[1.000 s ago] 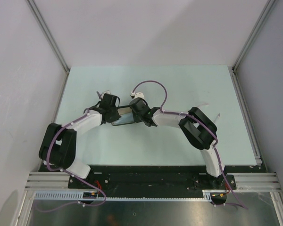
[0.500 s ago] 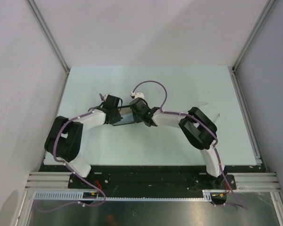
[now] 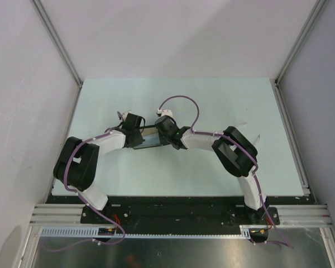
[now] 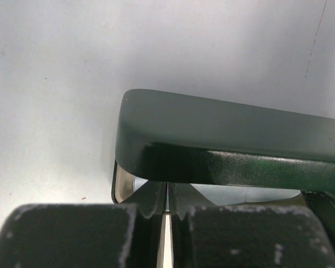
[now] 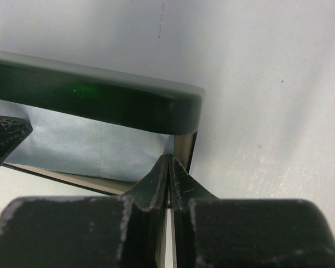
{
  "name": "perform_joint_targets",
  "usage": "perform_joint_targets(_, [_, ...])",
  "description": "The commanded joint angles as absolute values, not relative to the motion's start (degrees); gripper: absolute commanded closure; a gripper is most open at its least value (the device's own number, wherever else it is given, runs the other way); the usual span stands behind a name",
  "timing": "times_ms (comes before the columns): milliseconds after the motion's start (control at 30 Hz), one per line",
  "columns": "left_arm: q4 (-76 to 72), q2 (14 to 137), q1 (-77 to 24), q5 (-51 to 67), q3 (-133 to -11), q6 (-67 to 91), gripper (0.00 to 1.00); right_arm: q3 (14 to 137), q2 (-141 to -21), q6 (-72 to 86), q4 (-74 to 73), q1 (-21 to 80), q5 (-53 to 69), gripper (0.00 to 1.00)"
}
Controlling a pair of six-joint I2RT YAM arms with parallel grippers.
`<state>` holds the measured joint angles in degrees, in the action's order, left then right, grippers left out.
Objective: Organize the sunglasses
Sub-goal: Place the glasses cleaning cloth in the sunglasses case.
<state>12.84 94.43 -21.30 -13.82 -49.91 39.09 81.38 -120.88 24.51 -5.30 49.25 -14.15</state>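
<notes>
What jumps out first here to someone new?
Both arms meet mid-table over a black case with its lid ajar. The left claw and right claw, fingers pressed shut, sit at the gap under the lid, one at each end. A light blue cloth shows inside the case.

Left arm (image 3: 78, 167) is folded near the counter's near-left corner, forearm reached toward mid-counter. Right arm (image 3: 234, 153) is elbowed toward the right edge, forearm reached left. Left hand (image 3: 137, 134) and right hand (image 3: 161, 134) are faced toward each other, close together. Fingers (image 4: 149, 200) of the left are pinched together; so are the right fingers (image 5: 156, 183).
</notes>
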Motion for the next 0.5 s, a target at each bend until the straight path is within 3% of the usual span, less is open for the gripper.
perform_joint_targets(0, [12.48, 92.29, -20.74, -16.08, -48.87, 40.34, 0.94, 80.33, -119.80, 25.14, -5.01, 48.78, -15.03, 0.95])
perform_joint_targets(167, [12.48, 90.97, -20.65, -15.64, -48.43, 40.08, 0.91, 80.16, -119.79, 25.22, -5.36, 48.43, -15.12, 0.95])
perform_joint_targets(300, [12.48, 90.09, -20.65, -15.12, -48.43, 39.82, 0.75, 80.16, -119.79, 25.22, -5.19, 48.43, -15.03, 0.96])
perform_joint_targets(467, [12.66, 89.12, -20.39, -15.82, -47.99, 39.64, 0.71, 80.16, -119.71, 25.22, -5.10, 48.43, -14.94, 0.96])
